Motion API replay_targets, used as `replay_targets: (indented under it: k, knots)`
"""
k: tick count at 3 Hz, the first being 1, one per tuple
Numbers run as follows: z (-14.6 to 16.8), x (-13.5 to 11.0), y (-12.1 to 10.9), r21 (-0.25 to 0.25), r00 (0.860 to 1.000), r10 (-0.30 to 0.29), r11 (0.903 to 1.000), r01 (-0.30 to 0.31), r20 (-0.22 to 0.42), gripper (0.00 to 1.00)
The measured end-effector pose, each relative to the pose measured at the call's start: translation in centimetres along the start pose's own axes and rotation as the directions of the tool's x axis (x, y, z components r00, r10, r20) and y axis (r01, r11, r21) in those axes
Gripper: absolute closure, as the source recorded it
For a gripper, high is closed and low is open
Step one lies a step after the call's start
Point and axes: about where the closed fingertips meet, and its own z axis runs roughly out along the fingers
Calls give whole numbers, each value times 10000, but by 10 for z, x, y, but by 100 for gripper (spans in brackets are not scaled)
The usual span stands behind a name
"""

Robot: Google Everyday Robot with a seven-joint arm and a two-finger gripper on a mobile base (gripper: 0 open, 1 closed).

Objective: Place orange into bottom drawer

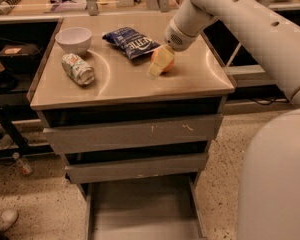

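The orange (168, 63) rests on the steel top of the drawer cabinet (115, 84), right of centre. My gripper (160, 64) reaches down from the white arm (225, 14) and is right at the orange, covering its left front side. The orange appears to be touching the tabletop. The bottom drawer (145, 209) is pulled out near the floor, showing a flat grey floor with nothing in it. The two upper drawers (135, 134) are pushed in.
On the cabinet top stand a white bowl (73, 39) at the back left, a can lying on its side (78, 69) in front of it, and a blue chip bag (131, 41) just behind the orange. My robot body (275, 184) fills the lower right.
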Motion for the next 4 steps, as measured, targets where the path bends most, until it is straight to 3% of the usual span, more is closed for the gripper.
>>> replay_targets:
  k: [1,2,4]
  knots:
    - [13,-4,-1,-191,9999,-101,9998,98,-121,0]
    - [21,-8,-6,-74,9982,-488,9988,486,-362,0]
    - [22,-8,-6,-76,9981,-491,9988,489,-364,42]
